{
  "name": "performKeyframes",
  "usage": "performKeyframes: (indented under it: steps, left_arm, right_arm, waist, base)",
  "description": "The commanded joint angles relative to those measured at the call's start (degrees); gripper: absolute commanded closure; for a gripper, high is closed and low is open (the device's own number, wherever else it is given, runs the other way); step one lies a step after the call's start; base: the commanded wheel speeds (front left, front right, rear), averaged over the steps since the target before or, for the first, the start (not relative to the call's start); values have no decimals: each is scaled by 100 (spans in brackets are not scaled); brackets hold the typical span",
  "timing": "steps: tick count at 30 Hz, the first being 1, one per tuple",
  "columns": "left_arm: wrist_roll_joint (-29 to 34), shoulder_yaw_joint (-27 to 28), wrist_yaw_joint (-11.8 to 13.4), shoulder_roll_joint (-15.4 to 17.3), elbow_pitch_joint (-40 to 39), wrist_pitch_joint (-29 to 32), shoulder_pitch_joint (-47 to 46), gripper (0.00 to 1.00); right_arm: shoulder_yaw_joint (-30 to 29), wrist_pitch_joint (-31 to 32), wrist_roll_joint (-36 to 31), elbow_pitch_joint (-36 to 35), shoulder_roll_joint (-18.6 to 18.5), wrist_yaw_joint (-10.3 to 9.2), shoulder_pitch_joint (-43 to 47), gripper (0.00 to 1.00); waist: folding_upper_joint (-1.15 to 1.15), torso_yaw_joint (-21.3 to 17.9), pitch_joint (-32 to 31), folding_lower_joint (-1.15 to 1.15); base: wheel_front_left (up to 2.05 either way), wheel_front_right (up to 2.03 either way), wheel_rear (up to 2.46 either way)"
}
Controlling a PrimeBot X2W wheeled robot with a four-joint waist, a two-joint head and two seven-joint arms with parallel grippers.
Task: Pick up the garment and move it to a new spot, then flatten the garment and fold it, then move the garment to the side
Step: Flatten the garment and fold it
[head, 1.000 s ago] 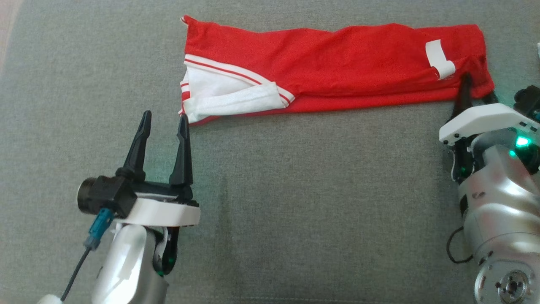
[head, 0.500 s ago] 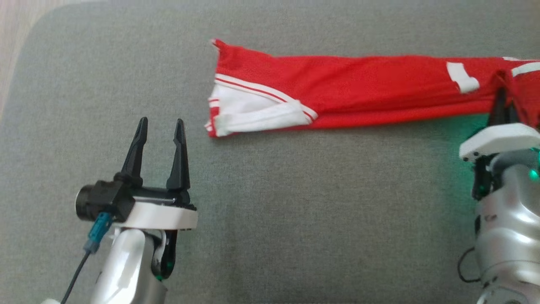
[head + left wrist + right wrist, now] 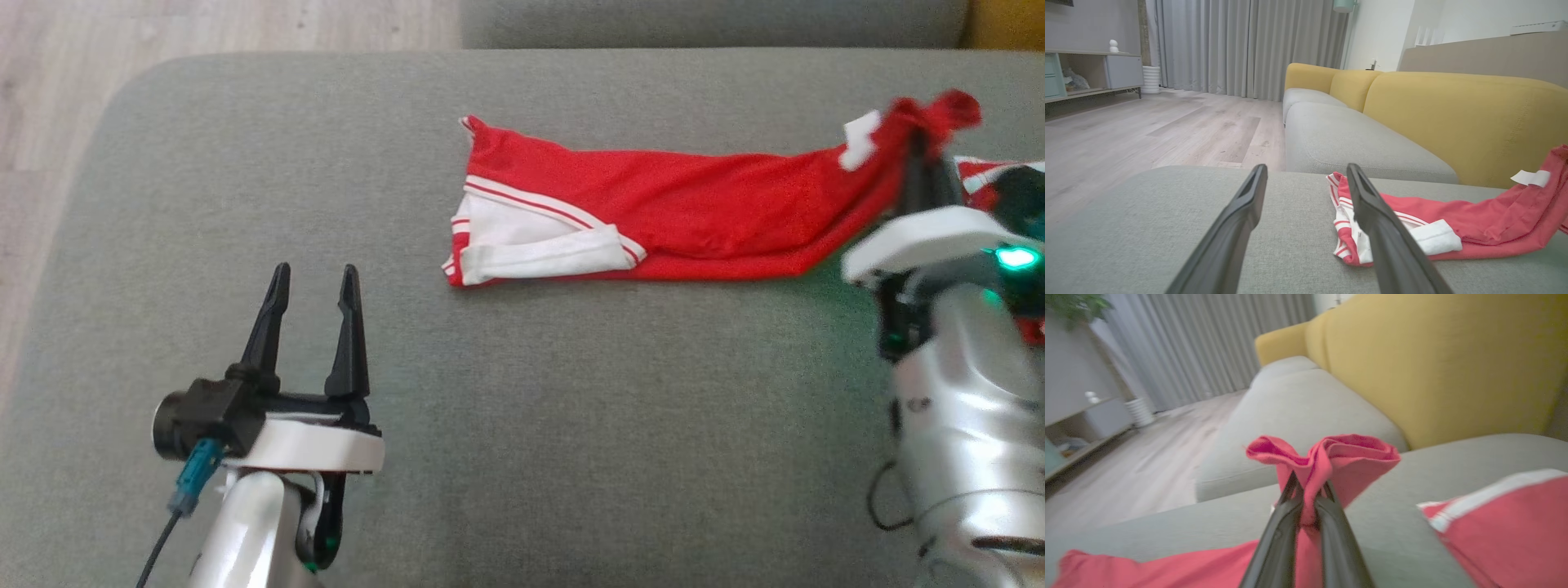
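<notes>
Grey sofa cushion (image 3: 522, 425) is the work surface, yellow backrest (image 3: 1453, 118) behind it.

Change over the last second: the right gripper (image 3: 918, 155) went from fingers apart at the flat right end of the red garment (image 3: 702, 212) to pinched together on that end. The right wrist view shows cloth clamped between the fingers and flaring out above the tips. The gripped end is now bunched and raised off the cushion, white label (image 3: 859, 140) just left of the fingers. The rest trails away from the fingers to the left and still lies on the cushion, white-trimmed end farthest out.

The head camera has also moved, so the garment's shift in frame isn't all real travel.

Left gripper (image 3: 316, 269) unchanged: fingers wide apart, nothing between them, the trimmed end ahead of and right of its tips, not touching.

A second red-and-white cloth (image 3: 1502, 522) lies right of the right fingers, apart from them.

Read: grasp done, the folding step is under way. It's a single-corner hold; expect the held end to be folded over to the left onto the rest.
</notes>
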Motion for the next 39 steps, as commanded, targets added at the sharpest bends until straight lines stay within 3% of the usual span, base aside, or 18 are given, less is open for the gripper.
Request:
performKeyframes:
  steps: [1,7,14,22,31,32,33,39]
  left_arm:
    - [-37,180,15,25,-172,-29,-55,0]
    - [-603,77,48,25,-188,-29,-2,0]
    - [-844,-62,103,25,-177,-29,-80,0]
    - [-903,-337,114,25,-164,-29,-216,0]
    - [-1019,-496,184,25,-217,-29,-296,0]
    - [-1026,-514,191,25,-216,-29,-304,0]
    - [-1025,-531,200,25,-205,-29,-310,0]
    - [-916,-442,214,25,-121,-29,-268,0]
  right_arm:
    - [478,-37,304,-110,103,-5,-333,100]
    - [2360,68,1726,-312,106,-5,-341,100]
    - [3649,214,2535,-379,106,-5,-415,100]
    - [4280,128,2661,287,107,-5,-621,100]
    - [4794,38,2766,860,107,-5,-695,100]
    - [4909,26,2678,900,107,-5,-695,68]
    - [5013,17,2665,877,107,-5,-660,0]
    - [5505,-16,2825,536,107,-5,-523,0]
  waist:
    - [0,101,-79,1]
    - [0,432,-197,1]
    - [0,927,-59,1]
    - [0,1432,240,1]
    - [0,1695,457,1]
    - [0,1710,460,1]
    - [0,1725,456,1]
    - [0,1542,268,1]
  base:
    - [0,0,0]
    - [0,0,0]
    - [0,0,0]
    - [0,0,0]
    - [0,0,0]
    - [0,0,0]
    - [0,0,0]
    - [0,0,0]
